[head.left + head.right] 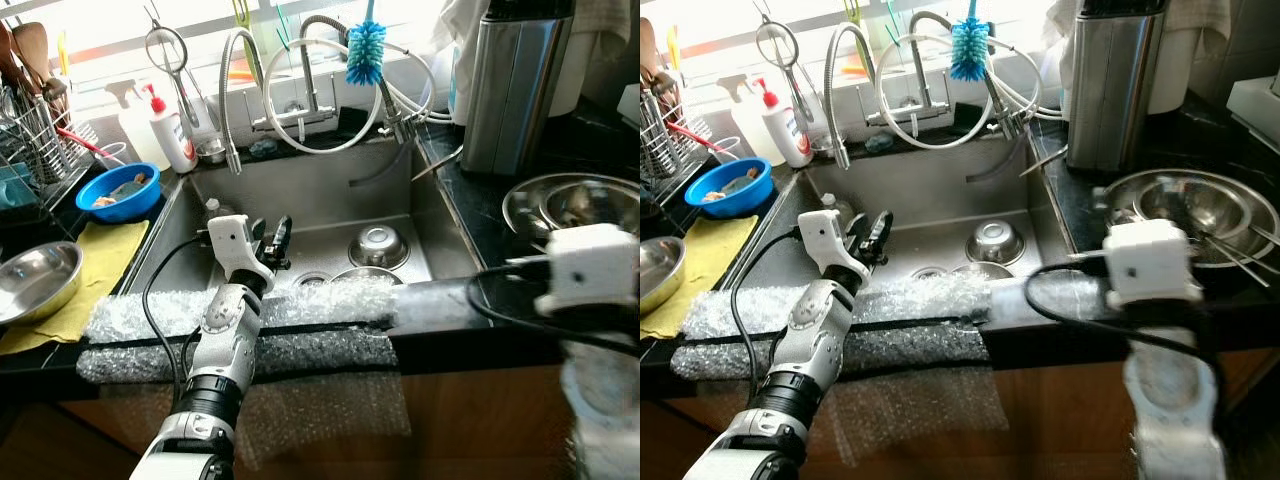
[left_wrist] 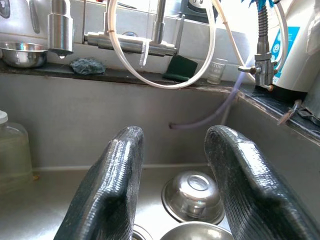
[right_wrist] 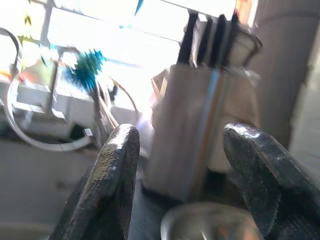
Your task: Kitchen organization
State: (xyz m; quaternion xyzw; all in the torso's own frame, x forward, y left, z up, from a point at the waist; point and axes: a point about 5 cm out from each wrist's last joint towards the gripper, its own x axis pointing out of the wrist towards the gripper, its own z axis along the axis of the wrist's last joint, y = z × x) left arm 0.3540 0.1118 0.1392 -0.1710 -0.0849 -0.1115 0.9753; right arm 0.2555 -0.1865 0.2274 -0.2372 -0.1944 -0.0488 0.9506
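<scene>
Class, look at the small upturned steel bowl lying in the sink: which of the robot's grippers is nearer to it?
Left. The left gripper hangs open over the sink, beside the upturned steel bowl. The right gripper, also open, is over the counter to the sink's right, farther away.

No lettering before me can be read. The small glass (image 2: 217, 78) on the sink's back ledge carries faint print too tiny to make out, and the white bottle (image 1: 172, 133) near the back left corner wears a label too blurred to decipher.
</scene>
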